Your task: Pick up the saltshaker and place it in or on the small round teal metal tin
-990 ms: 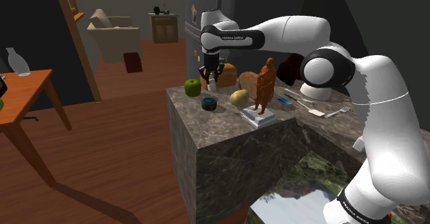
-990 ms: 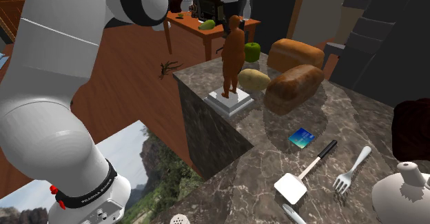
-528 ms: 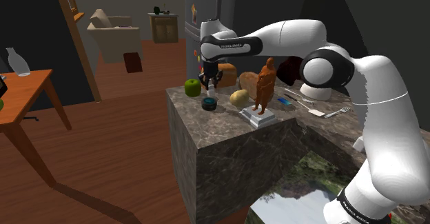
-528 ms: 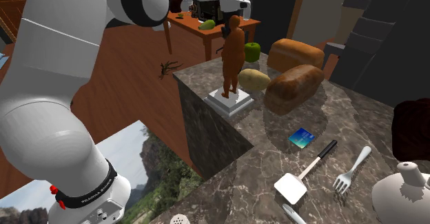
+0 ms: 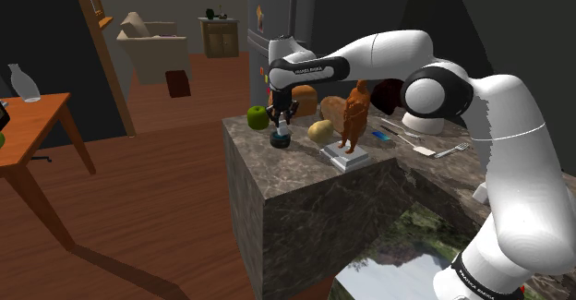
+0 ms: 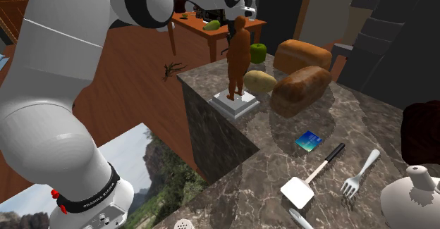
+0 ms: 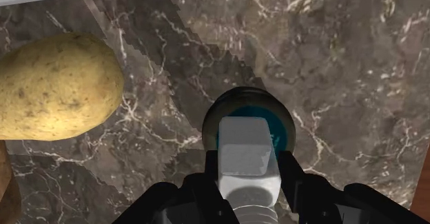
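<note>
Wooden floorboards [image 5: 157,206] are seen at the shoulder view's left, where a brown wooden table [image 5: 37,127] carries a clear glass bottle [image 5: 25,83]; a pale, boxy armchair [image 5: 148,40] is set further back. Next comes the bench [image 5: 305,192], a block of dark stone veined in white. Near its left edge a smooth, round green apple [image 5: 257,116] is placed.

Just beside the apple, the black claw [image 5: 281,123] is lowered from the white arm and is clamped on the saltshaker [image 7: 247,157], one finger pressed to each flank. The saltshaker is pale grey, with a squared, flat-faced body and a rounded end. Its long axis is kept upright, in line with the fingers: the rounded end is turned up toward the hand and the squared end is pointed down. It is held directly over the tin [image 5: 281,141], a small round container with a dark rim and a teal inside. Whether the two touch cannot be told.

To the right a lumpy, speckled yellow potato [image 5: 320,130] is laid, then a reddish-brown human figurine [image 5: 354,114] stood on a white square plinth, with a brown bread loaf [image 5: 303,100] behind. Further right a small blue card [image 5: 380,137], a white spatula [image 5: 420,148] with a black handle and a white fork [image 5: 454,149] are laid flat.
</note>
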